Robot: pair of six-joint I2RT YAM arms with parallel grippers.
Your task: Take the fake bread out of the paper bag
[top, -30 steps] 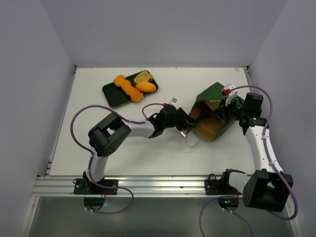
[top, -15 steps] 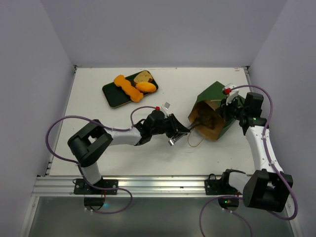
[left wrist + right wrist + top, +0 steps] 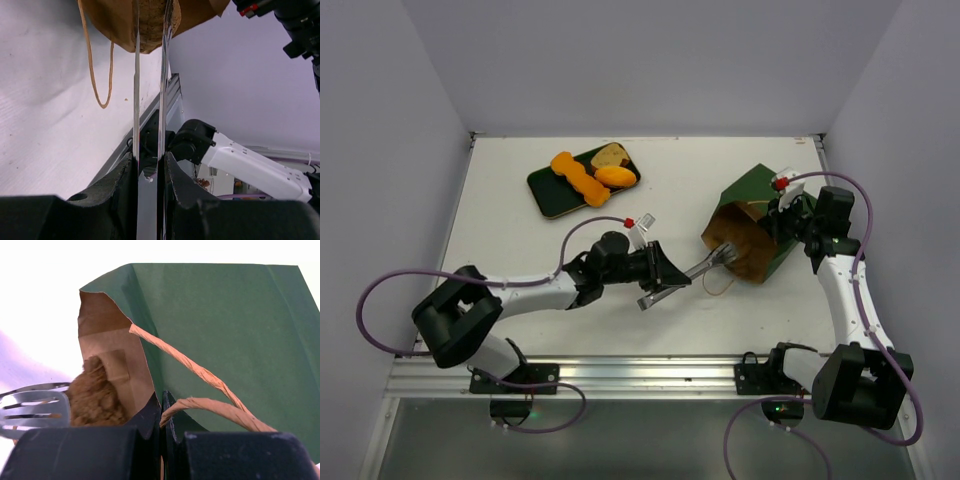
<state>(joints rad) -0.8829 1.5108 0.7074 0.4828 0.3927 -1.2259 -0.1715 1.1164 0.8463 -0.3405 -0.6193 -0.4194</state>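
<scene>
The paper bag (image 3: 756, 192), dark green outside and brown inside, lies at the right with its mouth facing left. My right gripper (image 3: 783, 216) is shut on the bag's rim (image 3: 150, 390), beside a string handle (image 3: 200, 372). My left gripper (image 3: 656, 276) is shut on metal tongs (image 3: 704, 266), whose blades (image 3: 136, 100) reach the bag's mouth. Between the tong tips sits a brown piece of fake bread (image 3: 95, 397), also seen in the left wrist view as a brown piece of fake bread (image 3: 150, 25).
A dark green flat tray (image 3: 548, 192) at the back left carries an orange twist (image 3: 577, 178), an orange roll (image 3: 616, 176) and a brown slice (image 3: 610, 155). The bag's other string handle (image 3: 712, 283) lies looped on the table. Walls close in on both sides.
My left arm has drawn back to the left and toward the near edge, pulling the tongs from deep in the bag to its mouth. The right arm has held still.
</scene>
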